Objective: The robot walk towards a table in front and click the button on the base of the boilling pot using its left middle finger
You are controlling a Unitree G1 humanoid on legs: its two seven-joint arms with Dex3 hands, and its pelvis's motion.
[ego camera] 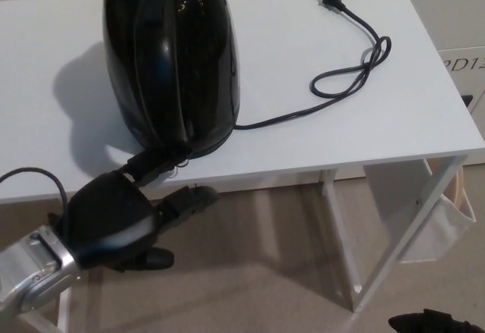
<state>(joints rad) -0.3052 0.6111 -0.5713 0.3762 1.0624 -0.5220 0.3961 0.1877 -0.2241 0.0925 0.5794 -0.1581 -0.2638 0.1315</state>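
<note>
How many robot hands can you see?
2: the left hand reaches up to the kettle's base on the table; the right hand barely peeks in, bottom right.

We see our left hand (114, 223) below the near edge of the white table (424, 98), fingers spread, one finger (155, 162) reaching up to the base of the black electric kettle (170, 56). Its unplugged power cord (348, 79) loops right of the kettle.

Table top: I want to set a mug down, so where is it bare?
Bare: the table right of the cord, and left of the kettle. Crowded: the front edge, where the left hand reaches the kettle's base.
</note>
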